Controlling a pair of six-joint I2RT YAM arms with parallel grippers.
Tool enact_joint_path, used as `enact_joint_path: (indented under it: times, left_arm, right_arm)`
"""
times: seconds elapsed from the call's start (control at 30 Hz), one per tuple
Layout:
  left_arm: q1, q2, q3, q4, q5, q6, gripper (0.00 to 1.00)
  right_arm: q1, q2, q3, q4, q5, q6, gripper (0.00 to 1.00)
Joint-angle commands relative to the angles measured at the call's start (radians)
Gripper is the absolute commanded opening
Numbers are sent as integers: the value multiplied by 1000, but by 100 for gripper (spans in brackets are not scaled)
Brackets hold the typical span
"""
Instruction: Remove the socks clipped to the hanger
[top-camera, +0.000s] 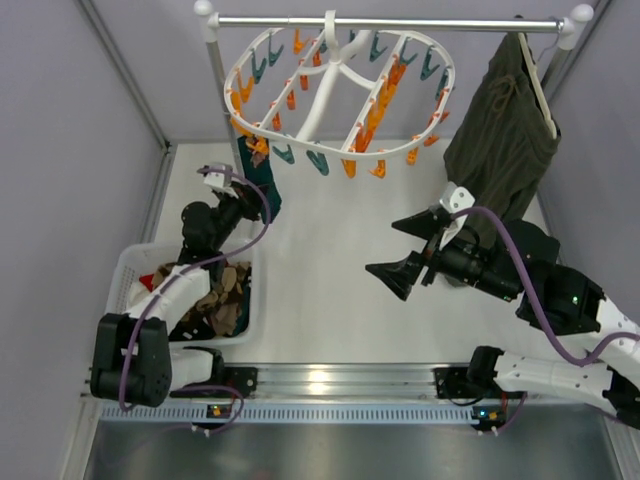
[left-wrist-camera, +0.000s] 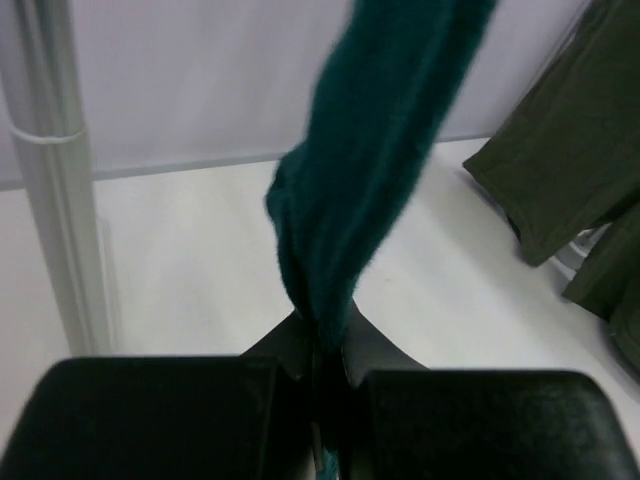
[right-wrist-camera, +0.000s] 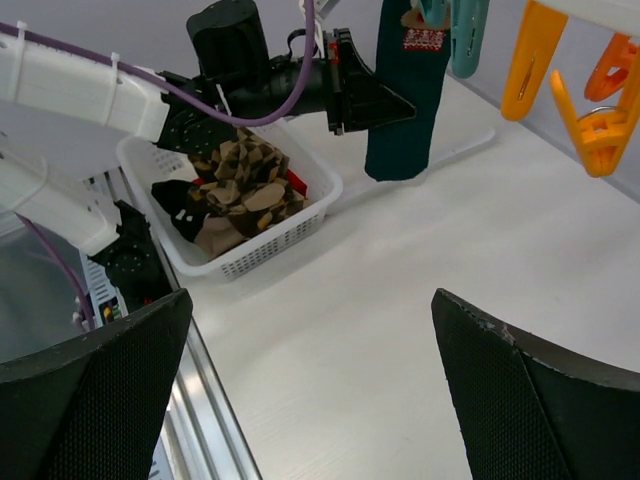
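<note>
The white oval hanger (top-camera: 330, 95) with orange and teal clips hangs from the rail at the back. One dark teal sock (top-camera: 266, 183) hangs from a clip at its left front; it also shows in the right wrist view (right-wrist-camera: 405, 110) and the left wrist view (left-wrist-camera: 370, 160). My left gripper (top-camera: 243, 203) is shut on the sock's lower part (left-wrist-camera: 322, 335). My right gripper (top-camera: 405, 250) is open and empty over the table's middle. Argyle and brown socks (top-camera: 222, 295) lie in the white basket.
The white basket (top-camera: 128, 275) stands at the near left, also in the right wrist view (right-wrist-camera: 270, 240). A large olive-green garment (top-camera: 505, 125) hangs at the back right. The rack's upright pole (left-wrist-camera: 55, 190) stands left of the left gripper.
</note>
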Motion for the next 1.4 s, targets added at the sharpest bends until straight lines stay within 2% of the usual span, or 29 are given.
enact_joint_path:
  times: [0.0, 0.07, 0.17, 0.2, 0.23, 0.27, 0.3, 0.33, 0.47, 0.57, 0.7, 0.83, 0.93, 1.1, 1.23, 1.37]
  left_arm:
    - [-73, -77, -24, 102, -30, 6, 0]
    - [-128, -141, -51, 102, -152, 33, 0]
    - [-294, -212, -96, 100, -358, 84, 0]
    - [-387, -221, -102, 100, -422, 114, 0]
    - [-433, -231, -117, 100, -534, 125, 0]
    - [-484, -243, -120, 99, -586, 145, 0]
    - [-583, -246, -127, 100, -648, 180, 0]
    - [-631, -247, -127, 100, -761, 199, 0]
    - [-884, -170, -73, 102, -987, 291, 0]
    - [-1019, -73, 2, 103, -1064, 408, 0]
    - [-1130, 48, 105, 103, -1175, 524, 0]
    - [-1173, 142, 185, 103, -1257, 573, 0]
    - [-1184, 179, 205, 103, -1266, 569, 0]
    - [-1184, 191, 202, 103, -1262, 546, 0]
    - [-1185, 203, 206, 103, -1245, 541, 0]
    - [-1187, 216, 218, 103, -1242, 540, 0]
  right_arm:
    - [4, 0, -4, 73, -41, 10, 99]
    - [4, -15, -15, 119, -44, 37, 99]
    - [4, -40, -34, 203, -18, 97, 100]
    - [4, -44, -34, 212, -7, 111, 99]
    - [4, -43, -17, 214, 8, 146, 99]
    - [4, -37, -1, 199, 35, 158, 99]
    - [4, -17, 14, 188, 39, 171, 100]
    - [4, -5, 52, 173, 36, 184, 99]
    - [6, 75, 150, 105, 42, 201, 100]
    - [4, 112, 195, 105, 17, 205, 100]
    - [6, 190, 302, 47, 10, 208, 99]
    - [4, 275, 457, -85, 91, 145, 95]
    - [4, 322, 508, -163, 232, 61, 93]
    - [4, 362, 516, -216, 407, 34, 84]
    - [4, 384, 502, -213, 555, 19, 82]
    - [6, 394, 497, -203, 614, 10, 81]
